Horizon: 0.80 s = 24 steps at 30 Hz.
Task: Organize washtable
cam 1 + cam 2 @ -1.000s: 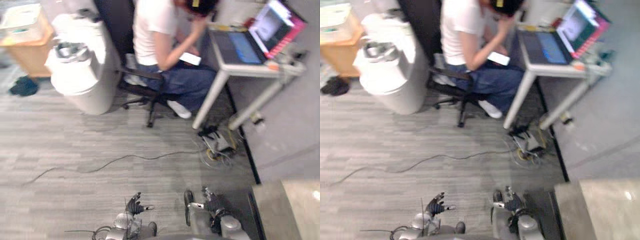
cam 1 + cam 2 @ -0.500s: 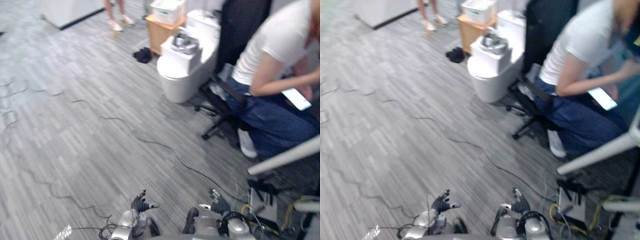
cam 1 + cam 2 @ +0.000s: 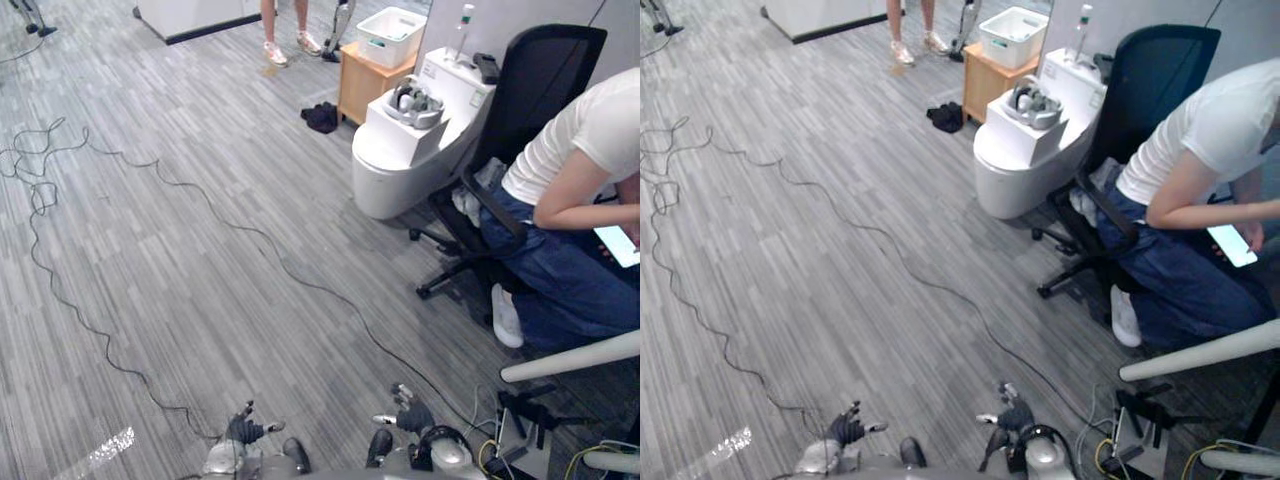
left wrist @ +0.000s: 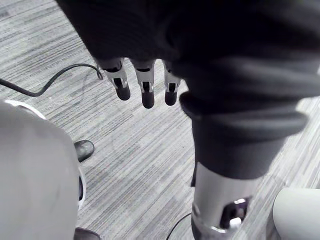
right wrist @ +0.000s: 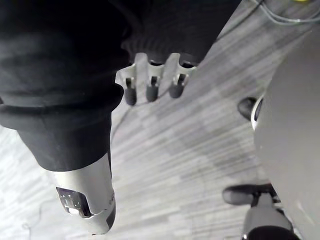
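My left hand (image 3: 243, 432) and right hand (image 3: 412, 416) hang low at the view's bottom edge, over grey plank floor. In the left wrist view the fingers (image 4: 143, 92) point straight down at the floor with nothing in them. The right wrist view shows its fingers (image 5: 151, 87) just as straight and empty. A white toilet-shaped unit (image 3: 400, 160) stands far off at the upper right, with a grey-white headset on a white box resting on top and a bottle (image 3: 462, 25) on its back part.
A person (image 3: 575, 190) sits on a black office chair (image 3: 520, 110) at the right, holding a phone. A wooden cabinet (image 3: 362, 85) carries a white bin (image 3: 392, 35). Black cables (image 3: 200, 215) snake across the floor. Another person's legs (image 3: 285, 40) stand at the top. A white table leg (image 3: 570, 357) slants at the lower right.
The whole picture has swung round, so the camera moved: more floor shows at the left and the toilet-shaped unit sits upright. Both hands stay low and empty.
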Available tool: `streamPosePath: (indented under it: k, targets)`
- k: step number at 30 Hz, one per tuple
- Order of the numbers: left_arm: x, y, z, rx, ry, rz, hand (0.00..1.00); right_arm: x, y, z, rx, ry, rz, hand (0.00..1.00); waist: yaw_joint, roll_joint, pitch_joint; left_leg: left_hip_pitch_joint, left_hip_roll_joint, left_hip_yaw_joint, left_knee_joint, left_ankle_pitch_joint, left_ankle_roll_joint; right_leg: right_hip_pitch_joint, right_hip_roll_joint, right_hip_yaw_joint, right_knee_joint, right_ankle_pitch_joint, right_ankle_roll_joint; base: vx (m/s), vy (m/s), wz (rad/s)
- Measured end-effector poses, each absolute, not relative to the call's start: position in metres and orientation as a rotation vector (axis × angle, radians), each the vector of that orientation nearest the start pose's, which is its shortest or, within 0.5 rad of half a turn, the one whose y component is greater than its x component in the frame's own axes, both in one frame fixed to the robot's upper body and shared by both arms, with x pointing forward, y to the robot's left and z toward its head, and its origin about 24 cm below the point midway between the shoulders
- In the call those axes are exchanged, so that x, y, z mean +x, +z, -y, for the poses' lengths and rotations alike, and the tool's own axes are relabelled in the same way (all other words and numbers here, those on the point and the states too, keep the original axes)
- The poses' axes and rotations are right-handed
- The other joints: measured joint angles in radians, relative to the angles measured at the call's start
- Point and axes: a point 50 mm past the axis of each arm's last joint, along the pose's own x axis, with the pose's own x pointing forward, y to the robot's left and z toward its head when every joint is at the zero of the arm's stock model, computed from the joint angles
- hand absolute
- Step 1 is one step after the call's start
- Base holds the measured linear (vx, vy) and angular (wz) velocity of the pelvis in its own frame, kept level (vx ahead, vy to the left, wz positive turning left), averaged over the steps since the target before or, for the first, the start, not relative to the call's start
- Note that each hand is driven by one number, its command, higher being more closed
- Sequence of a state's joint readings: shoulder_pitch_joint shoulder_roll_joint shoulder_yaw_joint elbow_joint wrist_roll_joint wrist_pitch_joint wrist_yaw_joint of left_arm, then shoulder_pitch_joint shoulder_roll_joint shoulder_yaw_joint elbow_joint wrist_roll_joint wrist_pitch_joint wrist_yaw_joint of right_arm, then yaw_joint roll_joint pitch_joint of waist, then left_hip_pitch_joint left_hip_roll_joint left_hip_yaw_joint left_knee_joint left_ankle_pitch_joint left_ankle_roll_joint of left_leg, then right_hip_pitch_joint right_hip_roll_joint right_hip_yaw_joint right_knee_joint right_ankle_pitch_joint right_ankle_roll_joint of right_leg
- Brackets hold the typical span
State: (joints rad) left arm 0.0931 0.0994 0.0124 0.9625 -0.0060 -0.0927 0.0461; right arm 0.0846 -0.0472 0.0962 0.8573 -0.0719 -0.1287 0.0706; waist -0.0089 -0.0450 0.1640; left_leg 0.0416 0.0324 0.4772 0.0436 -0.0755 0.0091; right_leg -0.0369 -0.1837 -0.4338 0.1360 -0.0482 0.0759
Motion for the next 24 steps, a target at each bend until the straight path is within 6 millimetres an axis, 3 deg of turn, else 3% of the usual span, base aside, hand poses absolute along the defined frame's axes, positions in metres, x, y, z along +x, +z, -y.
streamPosePath:
  k: [3, 4, 5, 6, 8, 10, 12, 14, 15, 16, 17, 19, 22, 24]
  targets:
    - [0.116, -0.149, -0.196, 0.101, 0.127, -0.954, 0.0, 0.14, -0.136, 0.152, -0.11, 0.152, -0.816, 0.0, -0.006, -0.024, 0.005, -0.015, -0.047, -0.108, 0.025, -0.045, 0.026, -0.05, -0.061, 0.06, 0.184, -0.126, 0.063, -0.02, 0.037, 0.58]
    - [0.116, -0.149, -0.197, 0.095, 0.132, -0.954, 0.0, 0.133, -0.138, 0.156, -0.112, 0.144, -0.828, 0.0, -0.01, -0.033, 0.004, -0.009, -0.078, -0.178, 0.026, -0.061, 0.053, -0.061, -0.079, 0.115, 0.27, -0.129, 0.082, 0.11, 0.039, 0.77]
    - [0.118, -0.149, -0.195, 0.083, 0.136, -0.949, 0.0, 0.135, -0.137, 0.158, -0.118, 0.142, -0.822, 0.0, -0.012, -0.033, 0.015, -0.005, -0.081, -0.19, 0.035, -0.061, 0.055, -0.106, -0.086, 0.155, 0.369, -0.126, 0.085, 0.11, 0.065, 0.81]
    - [0.121, -0.147, -0.197, 0.067, 0.152, -0.94, 0.0, 0.144, -0.133, 0.162, -0.132, 0.141, -0.796, 0.0, -0.018, -0.022, 0.039, -0.013, -0.068, -0.22, 0.072, -0.078, 0.07, -0.186, -0.071, 0.235, 0.473, -0.163, 0.054, 0.13, 0.061, 0.65]
    - [0.124, -0.147, -0.197, 0.062, 0.158, -0.934, 0.0, 0.15, -0.129, 0.163, -0.13, 0.14, -0.774, 0.0, -0.033, 0.002, 0.068, -0.009, -0.031, -0.268, 0.104, -0.106, 0.065, -0.243, -0.007, 0.308, 0.436, -0.182, 0.043, 0.11, 0.02, 0.67]
    - [0.123, -0.147, -0.198, 0.065, 0.158, -0.941, 0.0, 0.149, -0.129, 0.16, -0.114, 0.138, -0.763, 0.0, -0.041, -0.013, 0.063, 0.007, -0.017, -0.337, 0.105, -0.122, 0.032, -0.282, 0.039, 0.365, 0.327, -0.168, 0.053, 0.26, -0.06, 1.01]
    - [0.122, -0.147, -0.201, 0.071, 0.163, -0.944, 0.0, 0.147, -0.129, 0.16, -0.106, 0.136, -0.761, 0.0, -0.05, -0.037, 0.056, 0.011, -0.024, -0.403, 0.127, -0.145, -0.002, -0.292, 0.042, 0.417, 0.29, -0.15, 0.045, 0.38, -0.157, 1.37]
    - [0.115, -0.149, -0.206, 0.061, 0.197, -0.957, 0.0, 0.144, -0.13, 0.156, -0.093, 0.154, -0.77, 0.0, -0.058, -0.046, 0.038, 0.033, -0.013, -0.468, 0.159, -0.173, -0.046, -0.294, 0.061, 0.405, 0.284, -0.117, 0.0, 0.52, -0.278, 1.16]
    - [0.112, -0.149, -0.211, 0.061, 0.222, -0.963, 0.0, 0.142, -0.131, 0.151, -0.083, 0.163, -0.773, 0.0, -0.056, -0.06, 0.029, 0.019, -0.012, -0.474, 0.202, -0.187, -0.069, -0.285, 0.065, 0.407, 0.258, -0.057, -0.032, 0.52, -0.325, 0.82]
    - [0.113, -0.149, -0.208, 0.028, 0.25, -0.962, 0.0, 0.144, -0.13, 0.153, -0.087, 0.161, -0.768, 0.0, -0.053, -0.046, 0.026, -0.014, 0.014, -0.468, 0.308, -0.214, -0.112, -0.263, 0.084, 0.381, 0.273, -0.04, -0.018, 0.61, -0.361, 0.69]
    - [0.112, -0.15, -0.202, -0.007, 0.267, -0.961, 0.0, 0.144, -0.13, 0.158, -0.103, 0.154, -0.768, 0.0, -0.051, -0.008, 0.028, -0.06, 0.055, -0.436, 0.442, -0.204, -0.128, -0.226, 0.113, 0.372, 0.261, -0.053, -0.043, 0.49, -0.275, 0.38]
    - [0.113, -0.151, -0.197, -0.032, 0.273, -0.956, 0.0, 0.144, -0.129, 0.164, -0.12, 0.145, -0.767, 0.0, -0.034, 0.015, 0.038, -0.113, 0.093, -0.383, 0.625, -0.173, -0.16, -0.141, 0.131, 0.385, 0.224, -0.08, -0.07, 0.42, -0.205, -0.2]
    - [0.118, -0.148, -0.193, -0.032, 0.254, -0.93, 0.0, 0.142, -0.131, 0.164, -0.12, 0.142, -0.78, 0.0, -0.03, 0.029, 0.045, -0.181, 0.086, -0.315, 0.65, -0.239, -0.13, 0.002, 0.126, 0.408, 0.115, -0.104, -0.102, 0.37, -0.118, -0.22]
    - [0.123, -0.146, -0.192, -0.04, 0.252, -0.904, 0.0, 0.145, -0.13, 0.165, -0.124, 0.144, -0.782, 0.0, -0.03, 0.039, 0.05, -0.274, 0.06, -0.29, 0.571, -0.239, -0.114, 0.056, 0.118, 0.405, 0.057, -0.13, -0.102, 0.27, 0.007, 0.05]
